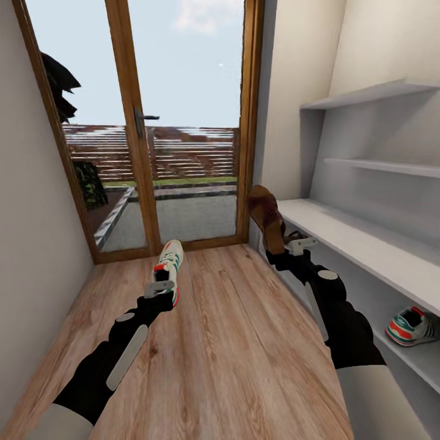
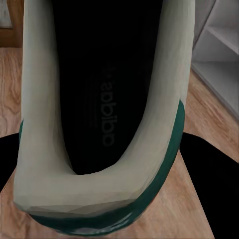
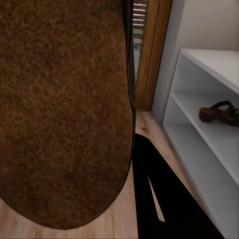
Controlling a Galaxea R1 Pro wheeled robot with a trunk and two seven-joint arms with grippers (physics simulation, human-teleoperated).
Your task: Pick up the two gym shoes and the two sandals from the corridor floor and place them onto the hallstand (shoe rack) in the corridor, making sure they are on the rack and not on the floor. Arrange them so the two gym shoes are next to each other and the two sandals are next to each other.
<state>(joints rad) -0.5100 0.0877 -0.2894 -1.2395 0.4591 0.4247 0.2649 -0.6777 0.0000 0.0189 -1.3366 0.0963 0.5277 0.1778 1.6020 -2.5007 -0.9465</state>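
head view: about half the job looks done. one gym shoe (image 1: 412,327) already sits on a lower shelf of the shoe rack (image 1: 366,235), near its front edge, white with green stripes and a red heel patch. the second gym shoe (image 1: 169,267) is off the floor (image 1: 232,342), pinched in the left end effector (image 1: 160,289), toe pointing toward the glass door (image 1: 183,122). a sandal (image 1: 266,219) stands nearly upright in the right end effector (image 1: 292,246), pinched at its heel end, just beside the far end of the rack's flat top. no shoe lies on the floor here. what is left, i judge, is to set each held shoe beside its mate on the rack.

left wrist view: the held gym shoe (image 2: 104,124) shows from the heel: pale off-white collar, green band round the back, dark insole with faint lettering. it hangs over the wood floor (image 2: 10,74), with the rack (image 2: 219,45) off to one side. the fingers show on both sides of the shoe.

right wrist view: the held sandal (image 3: 64,109) shows its broad brown, suede-like footbed. beyond it the other sandal (image 3: 221,113) rests on a middle shelf of the rack (image 3: 199,144), dark brown with straps, so the pair can be completed there.
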